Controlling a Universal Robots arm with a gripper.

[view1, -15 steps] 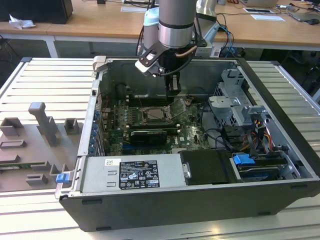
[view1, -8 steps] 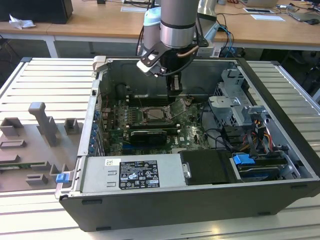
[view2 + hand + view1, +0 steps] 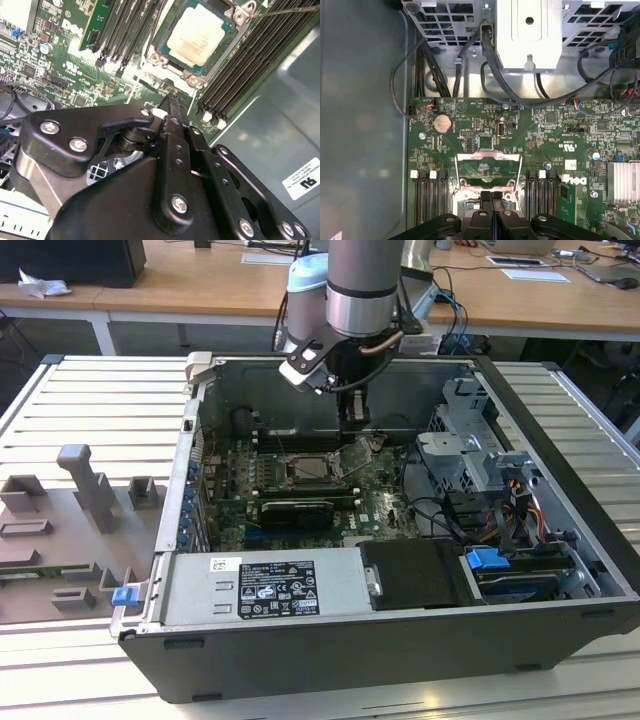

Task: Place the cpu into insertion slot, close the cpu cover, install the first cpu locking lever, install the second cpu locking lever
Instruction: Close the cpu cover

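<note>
Two black fingers of the gripper (image 3: 491, 196) are pressed together with nothing between them. In the first wrist view their tips hang just this side of the raised cpu cover (image 3: 489, 157), near its lower, hinged edge; we cannot tell whether they touch it.

We judge that closing the cover is the step in hand. To do it well, we would keep the fingers together as a single blunt pusher and meet the cover's free upper bar at its middle, not a corner. We would then follow the hinge's arc down gently, so the frame settles flat rather than slapping. The tips should stay off the chip's face and off the memory slots (image 3: 240, 65) on either side. The thin wire locking lever (image 3: 285, 11) (it juts out past one socket corner) should lie clear of the frame's path.

The cover is a thin silvery frame standing tilted up, with green board showing through its square window.

Beyond the fingertips, in the second wrist view, the cpu (image 3: 200, 34) already lies flat and square in the insertion slot (image 3: 172, 66). It is pale beige-silver and uncovered.

Farther off, in the exterior view, the gripper (image 3: 352, 415) hangs low inside the open computer case (image 3: 560, 440), above the board.
</note>
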